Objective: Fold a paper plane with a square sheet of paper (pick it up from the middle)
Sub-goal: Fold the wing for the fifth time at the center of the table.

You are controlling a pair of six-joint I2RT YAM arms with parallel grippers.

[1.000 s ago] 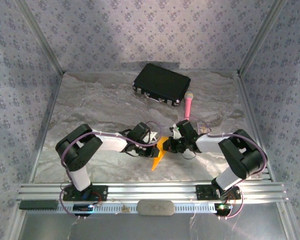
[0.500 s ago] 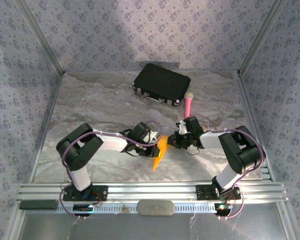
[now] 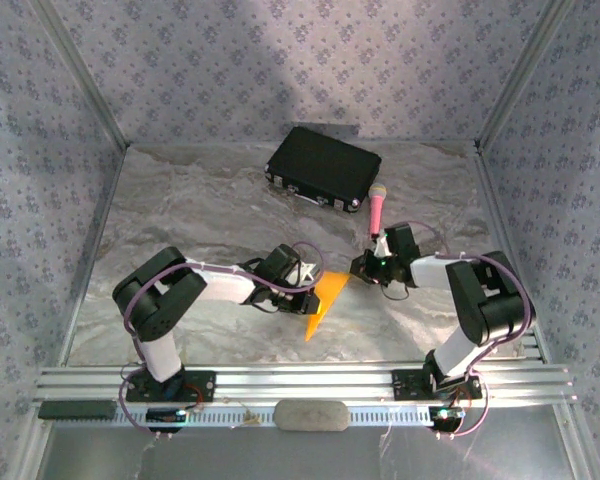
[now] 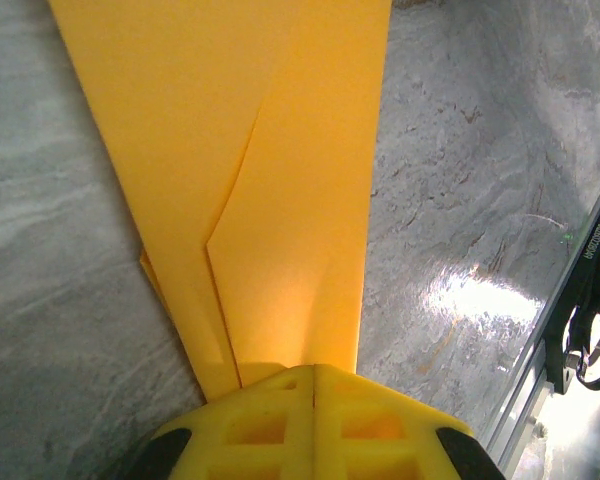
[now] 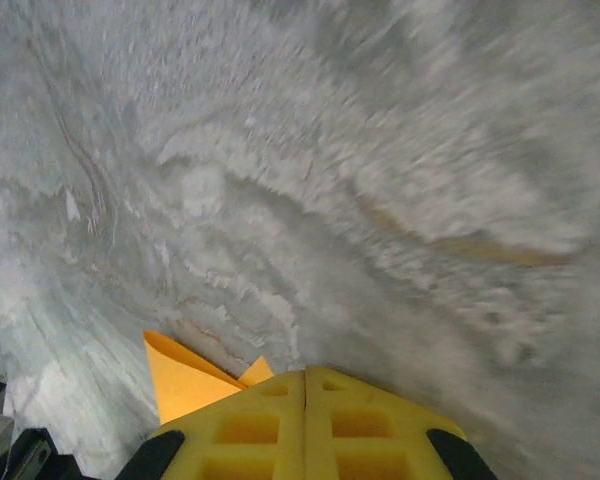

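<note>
Over the marbled worktop (image 3: 180, 220), my left jaws clench the creased paper sheet (image 4: 280, 150); my right jaws (clenched too, beside its corner) could snag it, pulling folds open.

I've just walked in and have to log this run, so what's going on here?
A robot is partway through folding orange-yellow paper on a marbled table. The left gripper is shut on the paper, which is already creased into a pointed wedge. The right gripper is shut too, close beside the wedge's right-hand corner; whether it pinches the paper cannot be told. A pink microphone and a black case lie farther back, with neither gripper on them.
</note>
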